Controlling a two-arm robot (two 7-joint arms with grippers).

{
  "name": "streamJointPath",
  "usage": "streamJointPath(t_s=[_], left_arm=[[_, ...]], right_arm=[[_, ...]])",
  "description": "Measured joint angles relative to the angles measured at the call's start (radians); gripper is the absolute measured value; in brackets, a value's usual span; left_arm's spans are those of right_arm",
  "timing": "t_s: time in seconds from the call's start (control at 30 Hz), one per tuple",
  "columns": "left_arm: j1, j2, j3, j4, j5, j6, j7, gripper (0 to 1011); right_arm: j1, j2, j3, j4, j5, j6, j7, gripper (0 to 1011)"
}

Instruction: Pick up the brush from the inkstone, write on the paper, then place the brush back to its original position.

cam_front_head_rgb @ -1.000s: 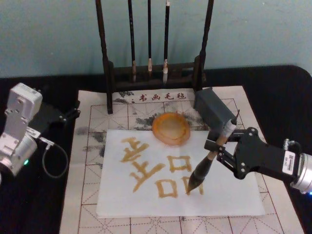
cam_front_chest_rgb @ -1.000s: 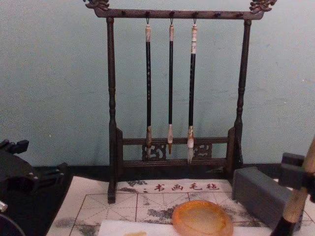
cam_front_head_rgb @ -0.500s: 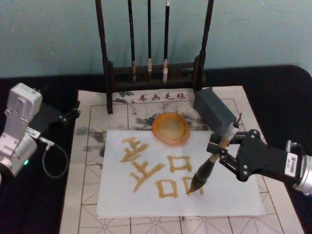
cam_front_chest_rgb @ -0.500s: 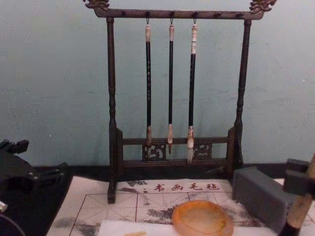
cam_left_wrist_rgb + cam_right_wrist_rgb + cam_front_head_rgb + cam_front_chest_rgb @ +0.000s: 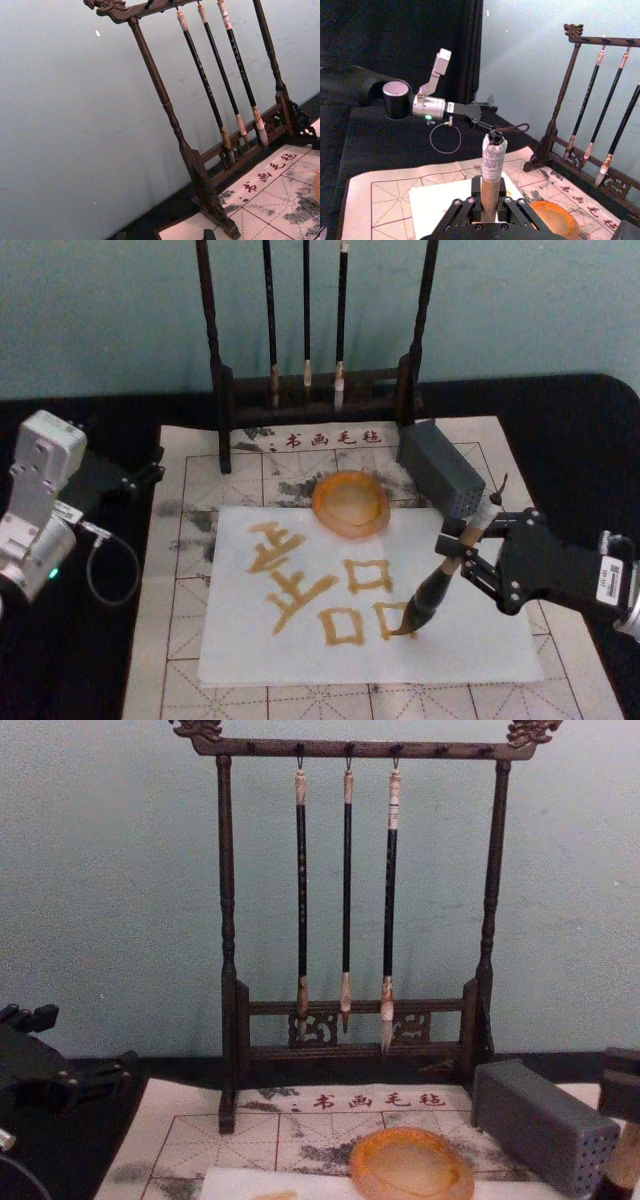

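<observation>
The brush (image 5: 440,588) leans over the white paper (image 5: 480,640), its dark tip touching the sheet by the lower right golden character. My right gripper (image 5: 456,552) is shut on the tan handle, below the white end cap. The right wrist view shows the handle (image 5: 492,160) standing up between the fingers (image 5: 512,210). The handle (image 5: 626,1158) also enters the chest view at the right edge. Behind the paper sits the orange inkstone (image 5: 350,502), with nothing lying in it, also seen low in the chest view (image 5: 410,1165). My left gripper (image 5: 150,472) is parked at the far left, open.
A dark brush stand (image 5: 315,390) with three thin hanging brushes (image 5: 306,310) stands at the back. A grey block with small holes (image 5: 440,475) lies right of the inkstone, close to my right gripper. A gridded felt mat (image 5: 180,640) lies under the paper.
My right gripper has moved right and toward me with the brush. The tip has slid a little right across the paper. The left arm has not moved.
</observation>
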Motion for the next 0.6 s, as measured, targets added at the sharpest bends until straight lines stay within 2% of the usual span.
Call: streamJointPath(t_s=[0.6], left_arm=[[0.0,0.0,0.0,0.0,0.0,0.0,0.0,1001]], right_arm=[[-0.034,0.013,0.038,-0.011,0.008,-0.005,-0.012,185]])
